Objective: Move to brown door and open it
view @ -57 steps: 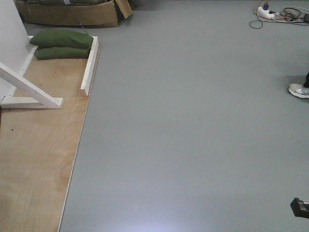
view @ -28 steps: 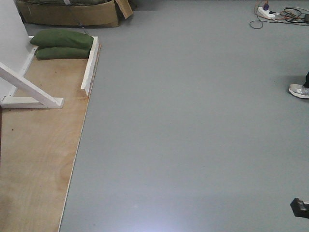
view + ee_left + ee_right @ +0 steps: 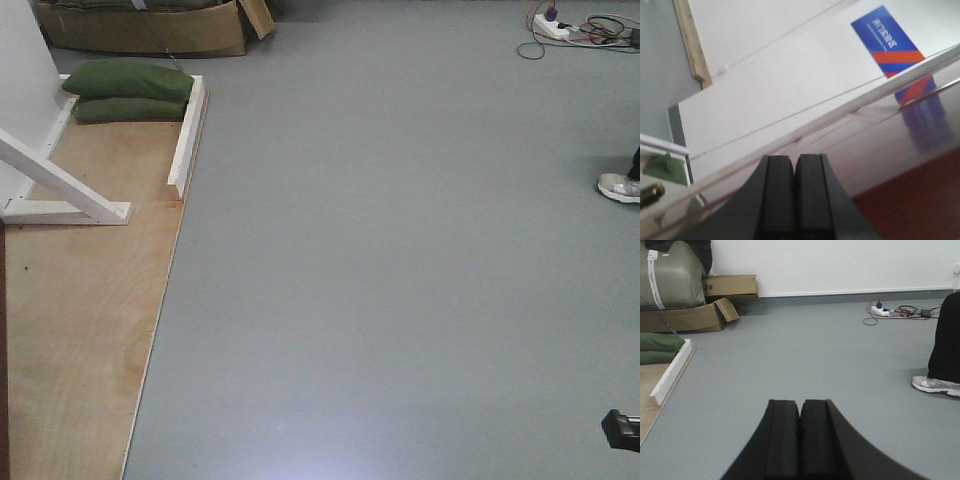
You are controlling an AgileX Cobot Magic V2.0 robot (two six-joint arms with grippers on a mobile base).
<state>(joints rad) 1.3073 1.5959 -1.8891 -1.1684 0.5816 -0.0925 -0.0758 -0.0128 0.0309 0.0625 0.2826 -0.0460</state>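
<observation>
The brown door (image 3: 927, 207) shows as a glossy reddish-brown patch in the lower right corner of the left wrist view. In the front view it is only a thin dark-red strip along the left edge, beside the plywood floor board (image 3: 80, 330). The left gripper (image 3: 795, 162) points toward it with its black fingers pressed together and nothing between them. Above it is a white wall (image 3: 780, 75) carrying a blue-and-red sign (image 3: 887, 40). A small brass object (image 3: 651, 194) at the left edge is too blurred to name.

The right gripper (image 3: 800, 407) is likewise fully closed and empty over the grey floor (image 3: 400, 250). Two green sandbags (image 3: 128, 92) lie at the board's far end, near a cardboard box (image 3: 150, 35) and a white wooden brace (image 3: 60, 185). A person's shoe (image 3: 620, 187) and a power strip (image 3: 552, 25) sit at the right.
</observation>
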